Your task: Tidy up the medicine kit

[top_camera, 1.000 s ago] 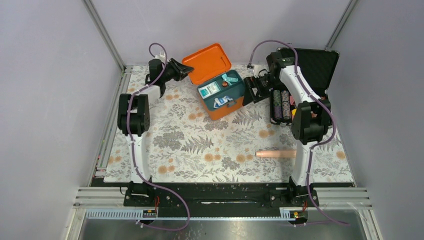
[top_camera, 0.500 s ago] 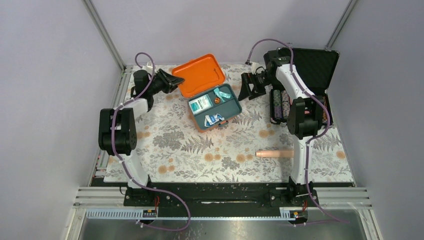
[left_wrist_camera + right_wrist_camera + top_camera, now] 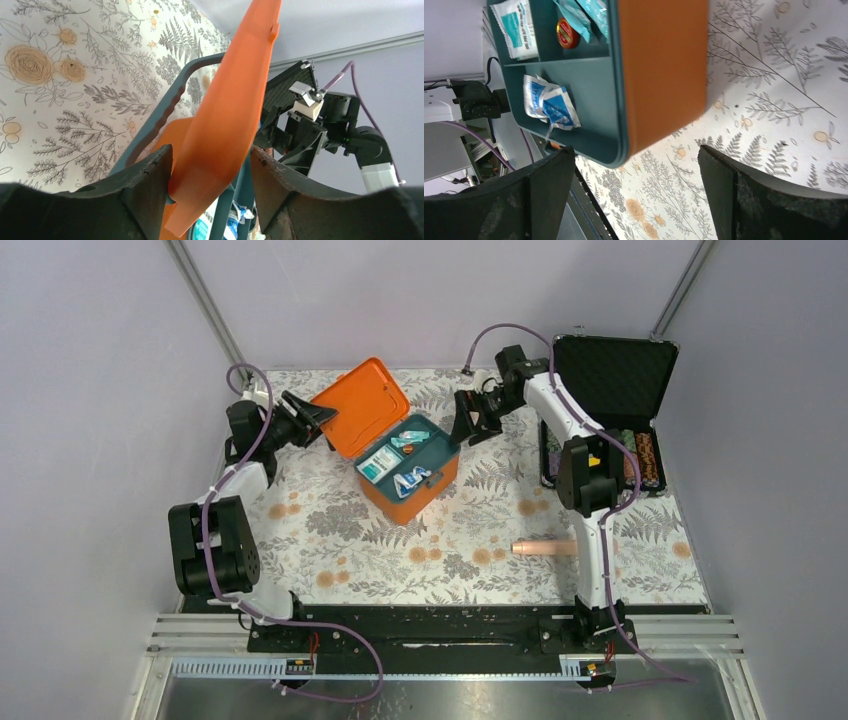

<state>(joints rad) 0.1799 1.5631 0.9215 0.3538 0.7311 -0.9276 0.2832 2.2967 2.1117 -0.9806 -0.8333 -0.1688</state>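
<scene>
– On the mat (image 3: 450, 540), where does the kit (image 3: 405, 505) sit?
– Far half, a little left of centre, turned corner-on. Lid (image 3: 362, 408) open, tilted up toward the far left. Tray (image 3: 589, 95) in the box, three compartments.
– Contents?
– White-and-teal packet (image 3: 378, 466) in one compartment. Blue-and-white packets (image 3: 412, 480) in the next. Teal packets (image 3: 584, 15) and a small red round item (image 3: 566, 32) in the third.
– Left gripper (image 3: 308, 420)?
– At the lid's far-left edge. Wrist view: lid edge lies between the fingers (image 3: 150, 170), jaws partly apart. Cannot tell whether they pinch it or only straddle it.
– Right gripper (image 3: 468, 420)?
– Just beside the kit's far-right side, not touching. Jaws wide apart, nothing between them.
– Surroundings?
– Black case (image 3: 612, 375) at the far right, lid up, chips (image 3: 640, 452) in rows. Pinkish cylinder (image 3: 540, 547) lying on the mat, near right, well apart from the kit.
</scene>
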